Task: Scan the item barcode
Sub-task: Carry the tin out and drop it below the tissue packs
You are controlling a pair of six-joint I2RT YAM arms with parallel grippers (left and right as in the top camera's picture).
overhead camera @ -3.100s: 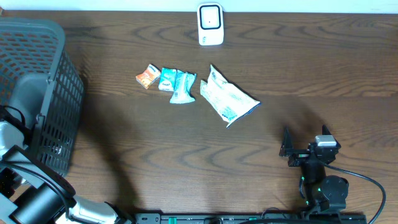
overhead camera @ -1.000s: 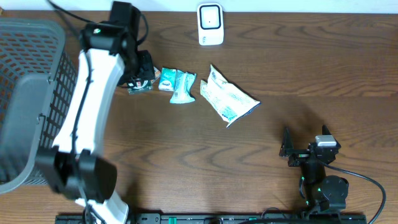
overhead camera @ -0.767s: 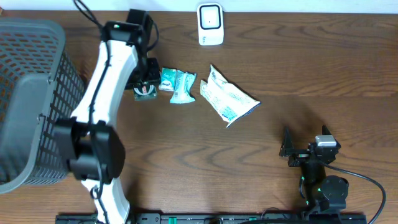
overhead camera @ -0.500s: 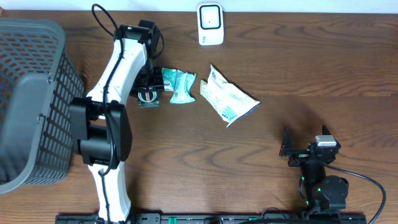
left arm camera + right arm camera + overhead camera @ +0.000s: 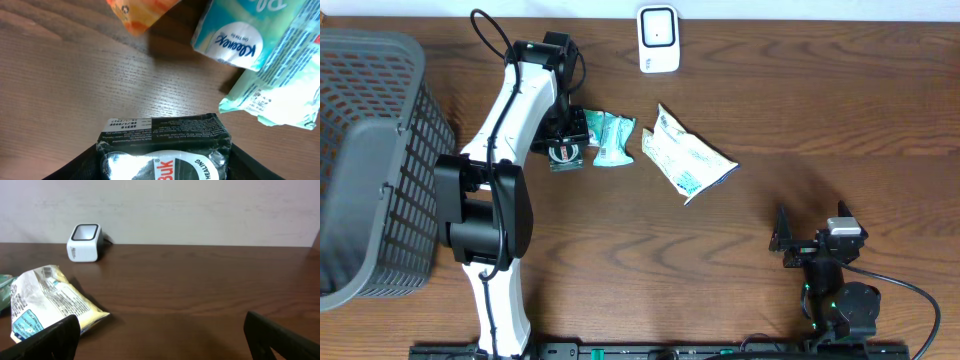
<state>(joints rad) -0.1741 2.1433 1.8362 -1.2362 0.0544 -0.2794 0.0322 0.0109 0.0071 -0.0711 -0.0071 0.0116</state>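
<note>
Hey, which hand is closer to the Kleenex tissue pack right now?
Left. The left hand, gripping a dark packet, sits just beside the Kleenex tissue pack; the right hand is open, far off toward the front right.

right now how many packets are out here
5: a black packet in the left gripper, an orange packet, a Kleenex pack and a pale green pack close by, a white bag to their right. The basket may hide more.
</note>
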